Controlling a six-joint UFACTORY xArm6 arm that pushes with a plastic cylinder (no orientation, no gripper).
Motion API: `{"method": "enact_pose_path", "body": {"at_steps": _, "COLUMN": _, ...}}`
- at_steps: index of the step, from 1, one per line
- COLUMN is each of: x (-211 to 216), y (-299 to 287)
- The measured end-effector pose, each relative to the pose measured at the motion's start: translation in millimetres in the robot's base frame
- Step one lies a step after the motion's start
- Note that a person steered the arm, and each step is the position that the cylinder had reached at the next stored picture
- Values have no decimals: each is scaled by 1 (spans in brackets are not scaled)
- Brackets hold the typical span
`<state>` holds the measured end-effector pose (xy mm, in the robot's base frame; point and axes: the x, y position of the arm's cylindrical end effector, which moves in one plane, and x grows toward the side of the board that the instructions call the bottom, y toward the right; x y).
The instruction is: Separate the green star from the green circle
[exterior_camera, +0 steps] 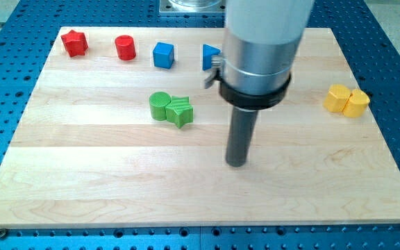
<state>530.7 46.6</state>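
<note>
The green star (180, 111) lies near the middle of the wooden board, touching the green circle (160, 105) on its left side. My tip (237, 164) rests on the board to the right of and below the green pair, apart from both blocks. The rod rises from it into the wide silver arm body at the view's top.
A red star (74, 43), a red cylinder (125, 48), a blue cube (163, 55) and a blue block (210, 55), partly hidden by the arm, line the top edge. Two yellow blocks (346, 101) touch at the right. The wooden board (117, 187) lies on a blue perforated table.
</note>
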Motion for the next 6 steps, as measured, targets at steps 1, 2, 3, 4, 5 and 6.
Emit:
{"method": "enact_pose_path", "body": {"at_steps": 1, "x": 0, "y": -36}}
{"method": "enact_pose_path", "body": {"at_steps": 2, "x": 0, "y": -82}}
{"method": "enact_pose_path", "body": {"at_steps": 3, "x": -35, "y": -91}}
{"method": "enact_pose_path", "body": {"at_steps": 4, "x": -70, "y": -91}}
{"method": "enact_pose_path", "body": {"at_steps": 5, "x": -91, "y": -91}}
{"method": "enact_pose_path", "body": {"at_steps": 6, "x": -96, "y": -71}}
